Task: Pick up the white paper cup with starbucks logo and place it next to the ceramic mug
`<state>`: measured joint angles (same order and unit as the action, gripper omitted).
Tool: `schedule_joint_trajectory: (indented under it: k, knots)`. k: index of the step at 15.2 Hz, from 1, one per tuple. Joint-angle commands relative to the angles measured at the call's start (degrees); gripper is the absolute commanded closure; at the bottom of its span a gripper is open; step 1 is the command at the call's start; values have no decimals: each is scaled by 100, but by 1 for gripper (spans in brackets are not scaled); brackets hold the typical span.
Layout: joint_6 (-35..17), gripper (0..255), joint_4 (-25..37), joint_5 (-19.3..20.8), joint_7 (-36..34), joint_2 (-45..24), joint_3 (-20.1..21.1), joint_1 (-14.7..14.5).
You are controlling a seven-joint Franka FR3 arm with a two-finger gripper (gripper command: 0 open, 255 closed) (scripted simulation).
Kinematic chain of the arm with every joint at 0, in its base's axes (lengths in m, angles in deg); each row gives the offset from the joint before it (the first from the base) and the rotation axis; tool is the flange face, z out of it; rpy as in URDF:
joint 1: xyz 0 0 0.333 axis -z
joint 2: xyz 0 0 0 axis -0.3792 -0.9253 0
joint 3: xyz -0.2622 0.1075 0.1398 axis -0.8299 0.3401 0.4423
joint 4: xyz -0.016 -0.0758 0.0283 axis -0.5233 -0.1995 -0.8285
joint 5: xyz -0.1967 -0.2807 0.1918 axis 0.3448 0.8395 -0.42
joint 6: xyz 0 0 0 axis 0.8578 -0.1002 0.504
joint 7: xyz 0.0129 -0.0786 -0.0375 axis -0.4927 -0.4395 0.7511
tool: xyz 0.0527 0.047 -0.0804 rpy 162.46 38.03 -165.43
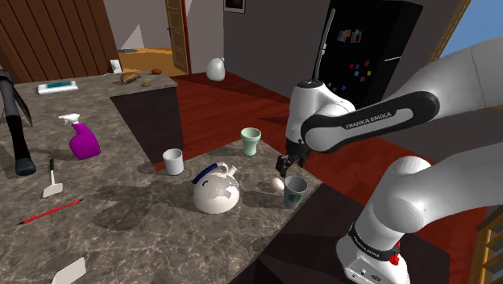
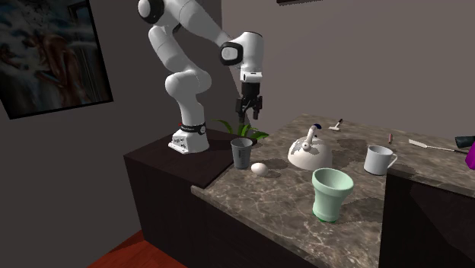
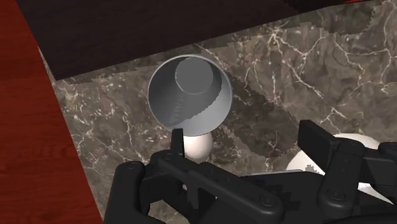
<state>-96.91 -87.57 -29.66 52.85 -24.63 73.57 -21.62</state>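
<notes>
the white arm point(image 1: 379, 119) is bending over from its stand point(image 2: 152, 158), its wrist pointing straight down. the black gripper point(image 1: 284, 171) is hovering just above the paper cup point(image 1: 294, 192) without touching it. in the wrist view its two fingers point(image 3: 315, 143) are standing well apart with nothing clasped between them, and the cup's open mouth is lying just past their tips.

the cup is standing upright at the corner of the dark marbled counter point(image 1: 145, 238) nearest the stand, showing a green mark on its pale side. a small white egg-shaped thing point(image 1: 278, 184) is sitting just beside it. a white kettle point(image 1: 216, 190) is resting further in. the white mug point(image 1: 173, 161) and a pale green cup point(image 1: 251, 141) are standing well apart from the paper cup. a red-brown floor point(image 1: 234, 105) and a black fridge point(image 1: 371, 56) are showing beyond the counter.

in the wrist view one finger is partly covering the egg-shaped thing. a white rounded shape by the other finger is cut off too much to name.
</notes>
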Motion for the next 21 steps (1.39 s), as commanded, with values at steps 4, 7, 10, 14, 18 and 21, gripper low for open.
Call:
schedule_joint_trajectory:
  k: [4,7,10,14,18,21]
  knots:
    - [-1369,0,-409,244,-452,-1082,348,169]
    - [-1820,0,-485,384,-586,-1475,439,291]
    - [-2214,0,-529,538,-684,-1824,500,431]
    - [-2554,0,-549,721,-803,-2145,570,587]
    - [-2554,0,-549,721,-803,-2145,570,587]
    - [-2554,255,-549,721,-803,-2145,570,587]
